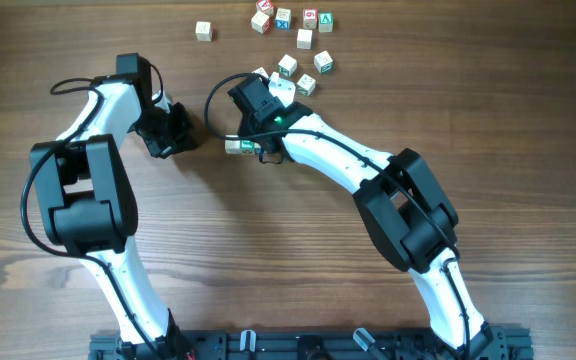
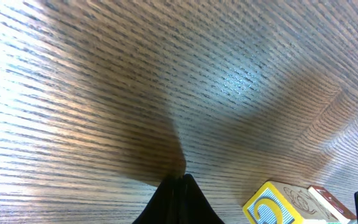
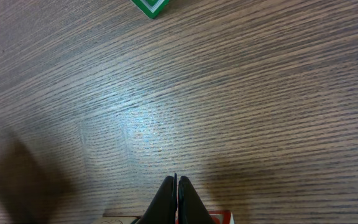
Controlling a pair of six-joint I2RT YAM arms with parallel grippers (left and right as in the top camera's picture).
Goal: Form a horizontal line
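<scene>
The horizontal line (image 1: 238,146) lies at mid-table as a short row of small pale cubes. A green-marked cube (image 1: 247,147) shows in it, and the row's right end is hidden under my right arm. My right gripper (image 1: 264,154) is shut and empty, its tip low at that end. In the right wrist view the shut fingertips (image 3: 177,190) stand just in front of a red-edged cube (image 3: 220,217). My left gripper (image 1: 175,140) is shut and empty, left of the row. A yellow-and-blue cube (image 2: 271,208) lies to the right of its tip (image 2: 180,186) in the left wrist view.
Several loose cubes (image 1: 304,38) with red, blue or green marks are scattered at the table's far edge, one of them (image 1: 203,31) apart on the left. Two more (image 1: 306,85) lie close behind the right wrist. A green-marked cube (image 3: 151,6) sits at the top of the right wrist view.
</scene>
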